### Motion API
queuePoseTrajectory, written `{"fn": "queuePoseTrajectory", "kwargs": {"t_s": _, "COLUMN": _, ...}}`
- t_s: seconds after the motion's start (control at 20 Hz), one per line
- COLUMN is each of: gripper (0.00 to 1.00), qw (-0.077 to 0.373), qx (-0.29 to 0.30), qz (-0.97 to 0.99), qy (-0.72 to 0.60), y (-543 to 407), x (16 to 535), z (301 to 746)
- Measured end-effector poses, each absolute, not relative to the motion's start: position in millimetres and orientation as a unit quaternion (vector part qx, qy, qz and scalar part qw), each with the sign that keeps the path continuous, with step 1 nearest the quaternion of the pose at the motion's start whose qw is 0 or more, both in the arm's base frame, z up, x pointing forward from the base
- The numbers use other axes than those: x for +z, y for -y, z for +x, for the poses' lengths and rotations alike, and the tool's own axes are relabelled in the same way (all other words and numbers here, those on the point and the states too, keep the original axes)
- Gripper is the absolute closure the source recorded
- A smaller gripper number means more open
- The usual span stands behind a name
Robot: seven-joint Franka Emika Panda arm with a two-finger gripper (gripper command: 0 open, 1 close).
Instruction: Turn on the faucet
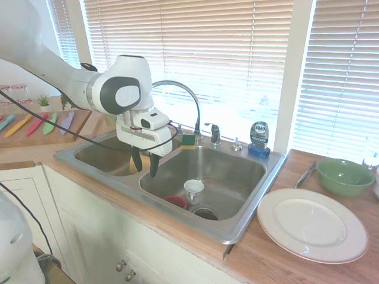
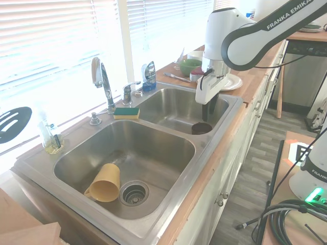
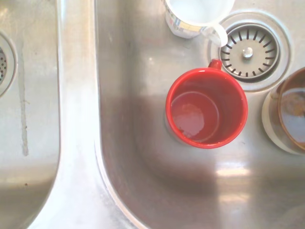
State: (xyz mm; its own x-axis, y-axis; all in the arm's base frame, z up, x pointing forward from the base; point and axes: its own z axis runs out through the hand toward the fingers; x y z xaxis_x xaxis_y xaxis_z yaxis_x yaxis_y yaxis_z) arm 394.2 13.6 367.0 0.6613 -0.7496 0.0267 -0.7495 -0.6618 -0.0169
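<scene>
My claw (image 1: 145, 164) hangs over the double sink (image 1: 249, 228), fingers pointing down and parted, grasping nothing, above the divider between the two basins. The faucet (image 1: 188, 94) stands at the far rim behind that divider, its one thin gooseneck spout arching toward me, and its single short lever handle (image 1: 214, 132) sits just right of the spout base, well apart from my claw. In the right basin I count three cups: one red mug (image 3: 207, 108) upright with a little water in the bottom, one white cup (image 1: 193, 190) beside the drain (image 3: 247, 51), and one brown-rimmed cup (image 3: 288, 112) holding brownish liquid. The left basin holds one yellow mug (image 2: 104, 182) lying on its side next to its own drain. One yellow-green sponge (image 2: 126, 113) lies on the far rim near the faucet, and one blue dish soap bottle (image 1: 259, 138) stands further right on the rim. On the wooden surface (image 1: 278, 251) right of the sink sit one white plate (image 1: 312, 224), bare, and one green bowl (image 1: 344, 176) beyond it; I cannot tell what is inside it.
</scene>
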Motion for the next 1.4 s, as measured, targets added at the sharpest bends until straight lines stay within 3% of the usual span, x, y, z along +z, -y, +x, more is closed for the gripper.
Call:
{"fn": "queuePoseTrajectory", "kwargs": {"t_s": 0.4, "gripper": 1.0, "qw": 0.013, "qx": -0.014, "qz": -0.917, "qy": -0.398, "y": -9.9, "x": 369.1, "z": 392.2}}
{"fn": "queuePoseTrajectory", "kwargs": {"t_s": 0.6, "gripper": 1.0, "qw": 0.021, "qx": -0.033, "qz": -0.919, "qy": -0.393, "y": -14.6, "x": 389.2, "z": 414.8}}
{"fn": "queuePoseTrajectory", "kwargs": {"t_s": 1.4, "gripper": 1.0, "qw": 0.011, "qx": -0.027, "qz": -0.9, "qy": -0.435, "y": -1.5, "x": 390.4, "z": 648.6}}
